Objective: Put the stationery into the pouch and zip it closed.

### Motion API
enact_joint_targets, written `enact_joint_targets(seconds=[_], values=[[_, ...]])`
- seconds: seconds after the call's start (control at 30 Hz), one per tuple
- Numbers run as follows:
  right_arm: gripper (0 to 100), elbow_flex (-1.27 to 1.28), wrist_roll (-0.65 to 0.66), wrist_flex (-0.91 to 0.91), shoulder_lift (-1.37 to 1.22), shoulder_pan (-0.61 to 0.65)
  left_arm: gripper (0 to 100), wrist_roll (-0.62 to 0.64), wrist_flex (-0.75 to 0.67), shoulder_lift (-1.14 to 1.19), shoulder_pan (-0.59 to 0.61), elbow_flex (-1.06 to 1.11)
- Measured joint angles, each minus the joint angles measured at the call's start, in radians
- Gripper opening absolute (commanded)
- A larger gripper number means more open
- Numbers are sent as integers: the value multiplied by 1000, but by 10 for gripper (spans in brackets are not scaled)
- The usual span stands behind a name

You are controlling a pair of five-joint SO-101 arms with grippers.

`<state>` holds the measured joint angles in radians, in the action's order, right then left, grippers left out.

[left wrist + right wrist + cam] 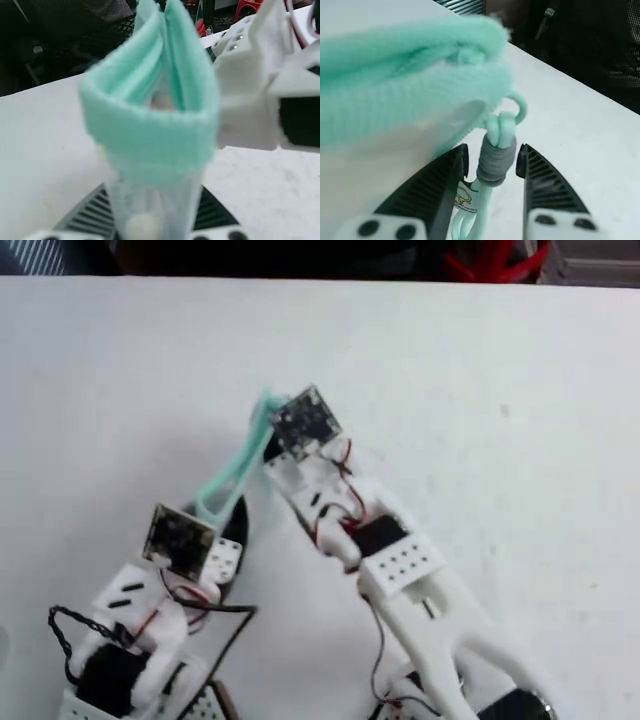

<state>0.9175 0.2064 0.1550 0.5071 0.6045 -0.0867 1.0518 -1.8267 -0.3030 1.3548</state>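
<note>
High view: two arms meet at the green pouch

The pouch [232, 472] stands up on its edge near the middle of the white table [500, 390]. From above it looks like a thin green strip. The left gripper [228, 558] is at its near end and the right gripper [268, 448] is at its far end.

In the left wrist view, the pouch [150, 130] has a green top band and a clear body. The clear body goes down between the black fingers of the left gripper [155, 200], and they pinch it from both sides. Something pale shows through the clear part, but I cannot tell what it is.

In the right wrist view, the right gripper [492, 150] has its fingers spread. The zip pull [496, 165], a green cord with a grey bead, sits between them. There is a small gap on each side of it.
</note>
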Motion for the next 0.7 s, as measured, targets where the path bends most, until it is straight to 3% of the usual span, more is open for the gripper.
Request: enact_joint_targets(seconds=[0.13,0.27,0.57,0.7], values=[[149,-25,0,0,-20,0,23,0,0,-2,0,0],[9,-26,2,-26,-23,0,23,0,0,-2,0,-6],[19,-32,2,-94,-21,-61,29,0,0,0,0,-6],[19,-37,2,-77,94,-126,115,0,0,0,0,-6]])
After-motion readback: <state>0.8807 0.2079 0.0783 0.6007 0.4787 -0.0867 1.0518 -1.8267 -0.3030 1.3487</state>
